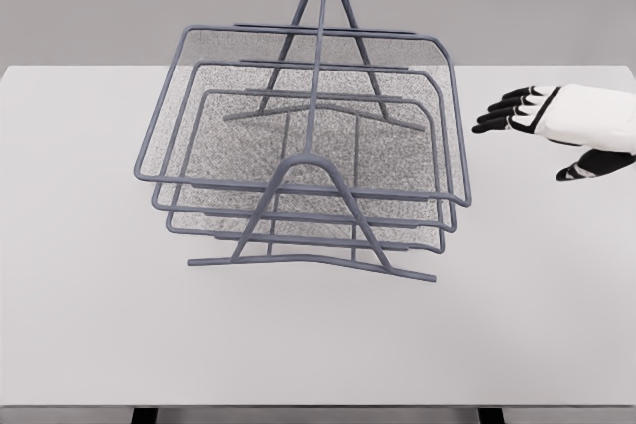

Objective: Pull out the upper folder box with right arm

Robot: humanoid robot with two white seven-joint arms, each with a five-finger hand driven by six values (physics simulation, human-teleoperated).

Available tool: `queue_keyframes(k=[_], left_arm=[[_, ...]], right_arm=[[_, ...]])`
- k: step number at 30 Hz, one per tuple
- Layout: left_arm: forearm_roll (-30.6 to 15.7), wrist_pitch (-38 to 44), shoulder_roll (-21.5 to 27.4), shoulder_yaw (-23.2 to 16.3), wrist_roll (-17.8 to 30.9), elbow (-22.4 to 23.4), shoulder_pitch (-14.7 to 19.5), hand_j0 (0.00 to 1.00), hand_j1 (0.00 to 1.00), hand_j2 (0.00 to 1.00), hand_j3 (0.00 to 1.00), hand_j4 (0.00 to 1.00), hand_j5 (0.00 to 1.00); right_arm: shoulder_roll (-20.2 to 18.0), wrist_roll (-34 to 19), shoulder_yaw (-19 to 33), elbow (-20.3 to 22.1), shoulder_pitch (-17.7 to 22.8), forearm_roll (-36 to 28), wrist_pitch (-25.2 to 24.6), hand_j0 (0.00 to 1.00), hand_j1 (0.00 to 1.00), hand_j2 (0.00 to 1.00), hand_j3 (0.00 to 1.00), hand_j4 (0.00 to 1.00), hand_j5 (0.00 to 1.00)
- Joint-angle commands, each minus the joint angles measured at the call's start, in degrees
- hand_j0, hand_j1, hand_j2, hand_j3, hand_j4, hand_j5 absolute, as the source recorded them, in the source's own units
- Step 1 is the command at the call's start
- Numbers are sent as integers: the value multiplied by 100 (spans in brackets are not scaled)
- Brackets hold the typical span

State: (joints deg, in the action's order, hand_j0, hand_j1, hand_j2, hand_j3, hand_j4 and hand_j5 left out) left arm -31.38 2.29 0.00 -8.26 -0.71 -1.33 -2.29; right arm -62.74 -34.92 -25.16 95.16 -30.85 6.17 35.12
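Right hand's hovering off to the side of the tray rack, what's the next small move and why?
Probably ease the right hand leftward toward the top tray's right rim: its fingers are open, hold nothing, and sit clear of the rack on the table.

White table — a grey wire folder rack with stacked mesh trays stands at its middle

One wire folder rack stands on one white bench. The rack carries three stacked mesh trays: one upper tray, one middle tray, one lower tray. Two triangular end frames show. One robot hand is in view.
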Motion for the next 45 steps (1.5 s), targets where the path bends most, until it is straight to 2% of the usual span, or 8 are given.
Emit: queue_keyframes(k=[1,3,6,12,15,25,29,45], left_arm=[[0,0,0,-1,1,1,0,100,100,100,100,100,100],[0,0,0,-1,1,1,0,100,100,100,100,100,100],[0,0,0,-1,1,1,0,100,100,100,100,100,100],[0,0,0,-1,1,1,0,100,100,100,100,100,100],[0,0,0,-1,1,1,0,100,100,100,100,100,100],[0,0,0,-1,1,1,0,100,100,100,100,100,100],[0,0,0,-1,1,1,0,100,100,100,100,100,100],[0,0,0,-1,1,1,0,100,100,100,100,100,100]], right_arm=[[42,-8,64,29,-61,-54,-12,100,100,100,100,100,100],[1106,-8,55,-621,-325,1352,-12,100,100,100,100,100,100],[1493,-8,-270,-612,-562,1352,-12,100,100,100,100,100,100],[1651,-8,-657,-463,-826,1361,-12,100,100,100,100,100,100],[816,-8,-578,-376,-800,798,-12,100,100,100,100,100,100],[965,-8,-639,-59,-800,816,-12,100,100,100,100,100,100],[957,-8,-657,-68,-361,833,-12,100,100,100,100,100,100],[-1118,-8,-402,-85,-149,306,-12,100,100,100,100,100,100]])
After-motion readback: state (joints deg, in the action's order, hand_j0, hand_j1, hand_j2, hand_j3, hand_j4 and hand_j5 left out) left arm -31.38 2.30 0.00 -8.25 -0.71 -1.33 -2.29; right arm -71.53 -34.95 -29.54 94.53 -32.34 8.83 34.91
